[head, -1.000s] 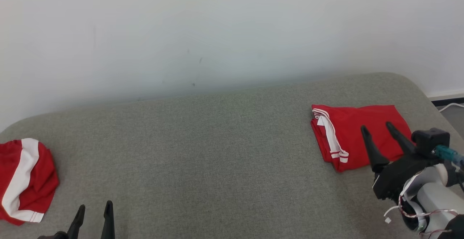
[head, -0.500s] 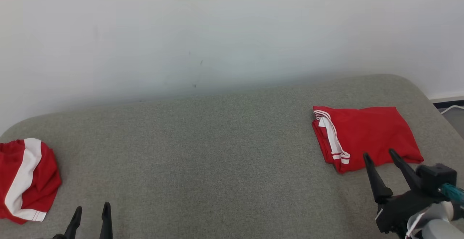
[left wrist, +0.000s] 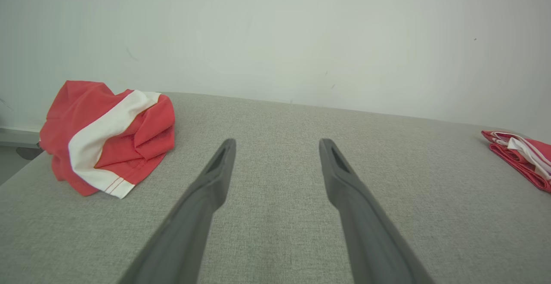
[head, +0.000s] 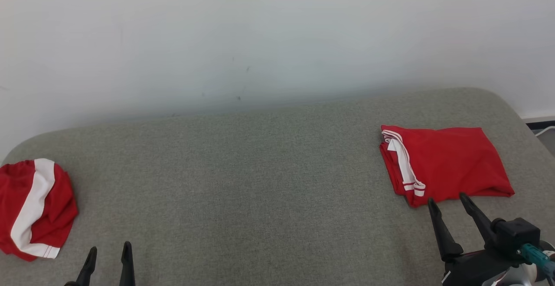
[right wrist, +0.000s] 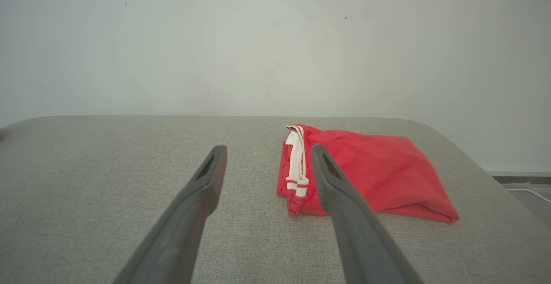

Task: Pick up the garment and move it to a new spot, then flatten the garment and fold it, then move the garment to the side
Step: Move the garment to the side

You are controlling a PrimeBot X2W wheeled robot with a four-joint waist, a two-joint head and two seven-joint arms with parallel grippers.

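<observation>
At the near edge of the head view, the left gripper (head: 109, 251) points away from the robot over bare grey fabric. Its two dark fingers (head: 126, 264) are spread apart with nothing between them. In its own wrist view only the weave of the bench (left wrist: 275, 215) lies in the gap.

Across at the lower right, the right gripper (head: 447, 200) is released too, its fingers wide and empty. A black wrist block with a teal connector (head: 531, 252) sits behind them. Their tips stand just short of the near edge of the folded red garment (head: 451, 164) and grip none of the cloth.

That garment lies flat near the right end of the bench as a neat rectangle. Its white trim with thin red stripes is stacked along its left side. Its near right corner tapers to a point.

Well apart from it, at the far left end, the crumpled red garment (head: 37, 208) sits in a loose heap. A broad white band runs across the heap. It lies beside the left gripper but clear of it.

The wide stretch of bench between the two garments is smooth. Its far edge curves down at rounded corners and meets a plain white wall (head: 260, 39) with a few small dark marks. Past the right corner, a white cable (head: 545, 129) lies on the floor.
</observation>
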